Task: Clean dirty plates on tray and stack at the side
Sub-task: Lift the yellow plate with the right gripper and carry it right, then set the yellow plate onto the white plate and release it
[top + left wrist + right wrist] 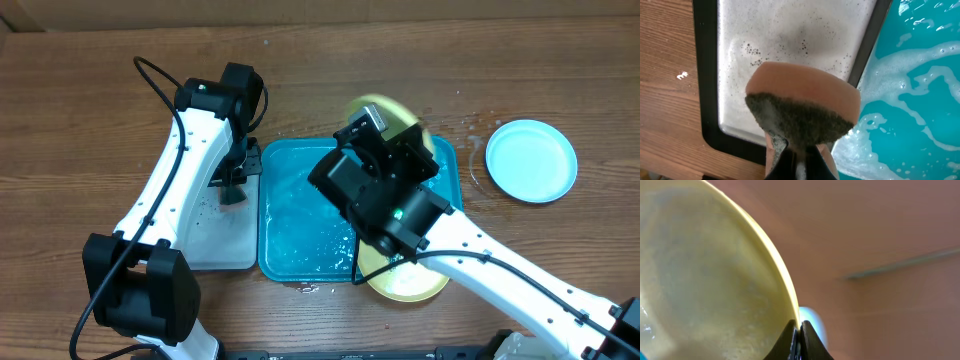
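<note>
My right gripper is shut on the rim of a yellow-green plate and holds it tilted above the back right of the teal tray; the overhead view shows this plate blurred. A second yellow-green plate lies at the tray's front right corner, partly under the right arm. The light blue plate lies flat on the table at the right. My left gripper is shut on a brown sponge with a dark scouring side, over the small tray.
A black-rimmed white tray, wet and speckled, sits just left of the teal tray; it also shows in the left wrist view. The teal tray holds soapy water. Water drops lie on the wood near the blue plate.
</note>
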Available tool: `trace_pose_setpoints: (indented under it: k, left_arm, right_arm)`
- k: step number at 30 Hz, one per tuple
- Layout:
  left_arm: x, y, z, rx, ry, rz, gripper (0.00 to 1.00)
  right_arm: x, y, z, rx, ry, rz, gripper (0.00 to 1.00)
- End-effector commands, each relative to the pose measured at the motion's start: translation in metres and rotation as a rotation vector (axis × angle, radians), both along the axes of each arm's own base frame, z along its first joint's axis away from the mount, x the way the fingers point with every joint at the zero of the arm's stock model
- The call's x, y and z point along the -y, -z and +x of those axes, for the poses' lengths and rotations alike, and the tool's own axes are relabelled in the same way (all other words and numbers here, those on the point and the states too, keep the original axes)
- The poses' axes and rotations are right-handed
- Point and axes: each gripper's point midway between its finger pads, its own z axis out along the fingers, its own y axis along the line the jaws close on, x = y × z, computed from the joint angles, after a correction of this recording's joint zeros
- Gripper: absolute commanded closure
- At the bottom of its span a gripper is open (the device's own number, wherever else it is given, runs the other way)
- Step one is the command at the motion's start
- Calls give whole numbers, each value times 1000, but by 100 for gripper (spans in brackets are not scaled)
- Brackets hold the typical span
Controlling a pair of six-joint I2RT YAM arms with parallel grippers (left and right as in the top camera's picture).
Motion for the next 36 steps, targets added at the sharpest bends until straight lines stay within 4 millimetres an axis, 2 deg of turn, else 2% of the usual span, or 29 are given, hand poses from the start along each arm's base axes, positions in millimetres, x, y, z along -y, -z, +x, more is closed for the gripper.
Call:
trace_pose_setpoints:
  k: [1,4,9,12,16,19,22,23,24,27,30,36]
  left_arm:
    - [1,-3,-1,4,14,-18,96]
    - [4,-3,-2,0,14,-36,96]
    - [4,-3,-2,-1,14,-36,96]
    - [4,-3,-1,1,14,-37,96]
    - [4,-3,-1,0,14,-36,96]
    - [4,-3,-1,1,14,-36,96]
    - [5,-3,0,6,15,-37,96]
    - [5,-3,1,10,15,-38,96]
    - [5,-3,2,13,18,-39,96]
    - [5,-3,4,19,22,-41,96]
    - [6,-3,4,20,23,-41,96]
    - [5,-3,3,19,22,-41,96]
  right_arm:
    - [-24,48,1,-204,103,572,96]
    - [-1,59,11,-192,303,743,96]
    - [18,72,20,-299,464,1009,96]
    - [44,75,29,-332,550,1131,96]
    - [99,77,37,-331,698,1258,96]
    - [153,79,35,-283,837,1331,96]
    - [207,83,26,-217,972,1353,96]
    - [233,87,17,-192,1043,1358,96]
    - [249,91,11,-184,1081,1354,96]
    - [280,104,-3,-178,1175,1336,96]
    - [301,117,-13,-176,1264,1332,96]
    - [318,145,-17,-209,1350,1335,96]
